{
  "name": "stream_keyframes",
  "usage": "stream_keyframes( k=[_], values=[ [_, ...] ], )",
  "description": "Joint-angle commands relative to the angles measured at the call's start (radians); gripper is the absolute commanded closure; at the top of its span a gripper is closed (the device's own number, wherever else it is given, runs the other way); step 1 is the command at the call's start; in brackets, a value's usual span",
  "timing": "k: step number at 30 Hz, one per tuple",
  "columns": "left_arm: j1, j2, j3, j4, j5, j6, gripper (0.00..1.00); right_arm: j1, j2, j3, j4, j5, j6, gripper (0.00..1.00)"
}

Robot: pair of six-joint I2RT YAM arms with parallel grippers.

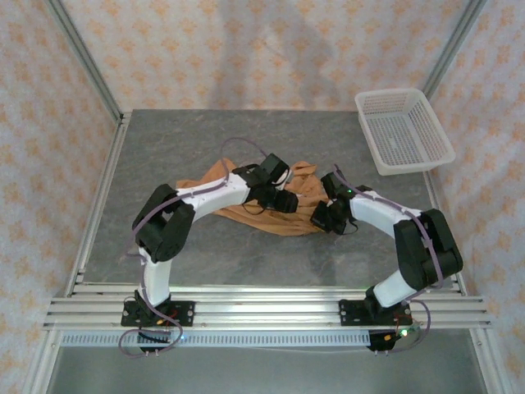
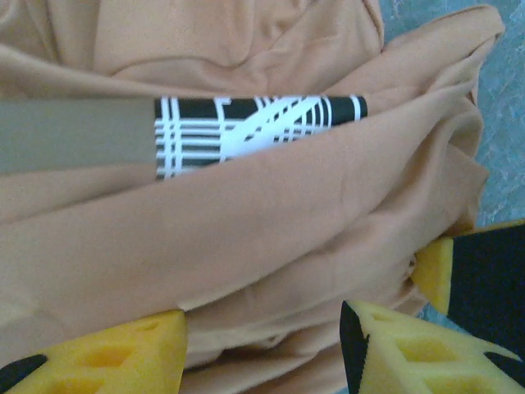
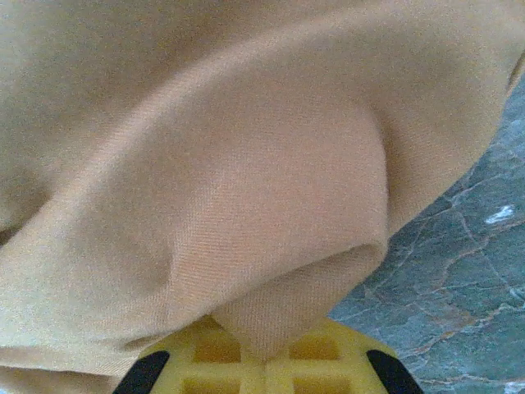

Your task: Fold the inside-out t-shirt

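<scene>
The inside-out t-shirt (image 1: pixel 287 215), orange-brown, lies crumpled in the middle of the table. My left gripper (image 1: pixel 283 199) hangs over its centre. In the left wrist view the yellow fingers (image 2: pixel 139 353) stand apart, and the left gripper (image 2: pixel 262 328) is open over loose folds of the t-shirt (image 2: pixel 271 213). A black band with white lines (image 2: pixel 254 131) shows among the folds. My right gripper (image 1: pixel 322 215) is at the shirt's right edge. In the right wrist view the right gripper (image 3: pixel 267 361) is shut on a pinched fold of the t-shirt (image 3: pixel 246 205).
A white plastic basket (image 1: pixel 404 131) stands at the back right of the grey marbled table (image 1: pixel 189 139). Patterned walls close in the back and sides. An aluminium rail (image 1: pixel 262 308) runs along the near edge. My right gripper sits close on the left gripper's right.
</scene>
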Motion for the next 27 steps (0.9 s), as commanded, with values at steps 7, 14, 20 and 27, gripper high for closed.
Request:
stream_keyframes(
  k=[7,14,20,27],
  values=[
    [-0.028,0.079,0.032,-0.022,0.004,0.047,0.46,-0.014,-0.073,0.012,-0.023,0.047,-0.006,1.0],
    [-0.025,0.11,0.077,-0.042,0.027,0.04,0.98,-0.019,-0.111,0.004,-0.034,0.057,-0.013,1.0],
    [0.022,-0.001,0.19,-0.123,0.021,-0.061,1.0,-0.022,-0.11,-0.005,-0.081,0.119,-0.08,1.0],
    [0.063,-0.056,0.395,-0.252,0.028,-0.111,1.0,-0.031,-0.112,-0.011,-0.198,0.299,-0.108,1.0]
  ],
)
